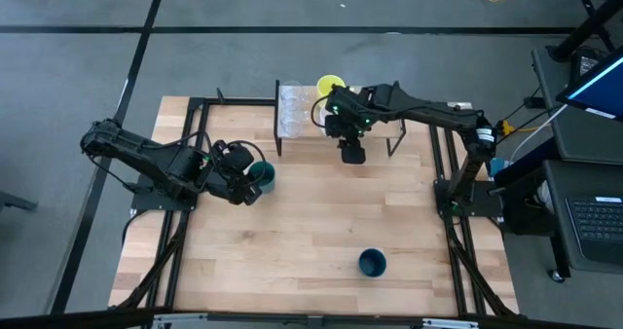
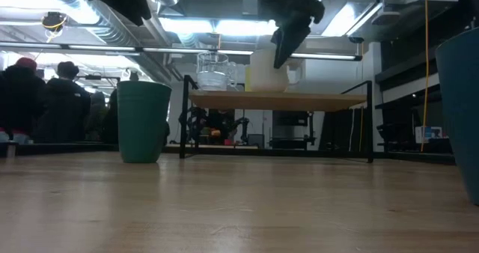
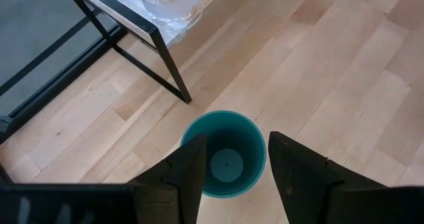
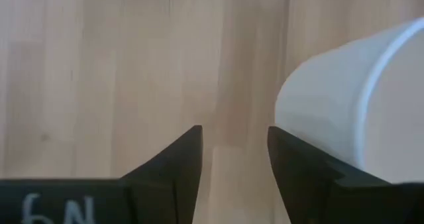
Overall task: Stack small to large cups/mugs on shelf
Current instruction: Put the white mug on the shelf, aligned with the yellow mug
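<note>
A large wooden tabletop (image 1: pixel 311 232) of pale planks is seen, framed by black metal rails (image 1: pixel 200 134) at its left and right sides. Grey floor (image 1: pixel 243 56) lies beyond its far edge. At the right, a desk with a laptop (image 1: pixel 596 227) is placed beside the table. In the low view, people in dark clothing (image 2: pixel 37 96) are seen at the far left, under ceiling lights (image 2: pixel 202 25).
</note>
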Robot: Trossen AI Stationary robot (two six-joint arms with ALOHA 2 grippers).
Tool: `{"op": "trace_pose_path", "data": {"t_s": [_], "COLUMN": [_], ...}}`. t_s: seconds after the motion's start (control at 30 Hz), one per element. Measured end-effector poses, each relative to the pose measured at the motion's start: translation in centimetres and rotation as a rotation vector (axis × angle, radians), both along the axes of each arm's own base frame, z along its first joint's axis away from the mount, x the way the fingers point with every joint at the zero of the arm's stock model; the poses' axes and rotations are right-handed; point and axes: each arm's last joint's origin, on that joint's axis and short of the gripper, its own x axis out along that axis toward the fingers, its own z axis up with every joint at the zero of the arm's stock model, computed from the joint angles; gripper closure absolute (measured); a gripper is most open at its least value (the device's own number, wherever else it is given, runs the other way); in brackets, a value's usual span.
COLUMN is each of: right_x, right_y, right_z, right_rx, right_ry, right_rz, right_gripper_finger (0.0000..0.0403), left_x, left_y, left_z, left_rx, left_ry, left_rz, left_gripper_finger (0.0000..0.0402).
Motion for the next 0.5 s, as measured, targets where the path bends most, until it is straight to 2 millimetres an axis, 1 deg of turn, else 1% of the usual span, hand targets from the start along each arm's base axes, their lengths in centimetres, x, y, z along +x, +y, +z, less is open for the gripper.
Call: {"op": "trace_pose_path", "data": {"t_s": [0.2, 0.37, 0.5], "right_x": [0.28, 0.34, 0.29], "right_y": [-0.09, -0.13, -0.28], "right_z": [0.75, 0.87, 0.87], "right_rx": [-0.018, -0.027, -0.106], "right_ry": [-0.045, -0.052, -0.028], "right_rz": [0.008, 0.004, -0.034], "right_gripper_finger": [0.0231, 0.0231, 0.0231], "left_x": [0.0, 0.01, 0.01], "left_y": [0.01, 0.0, 0.0], "left_z": [0.01, 0.0, 0.01], "left_rx": [-0.001, -0.002, -0.003], "left_ry": [-0.001, -0.002, -0.003], "left_rz": [0.0, 0.002, 0.003], "left_gripper_finger": [0.0243, 0.0243, 0.0243]}}
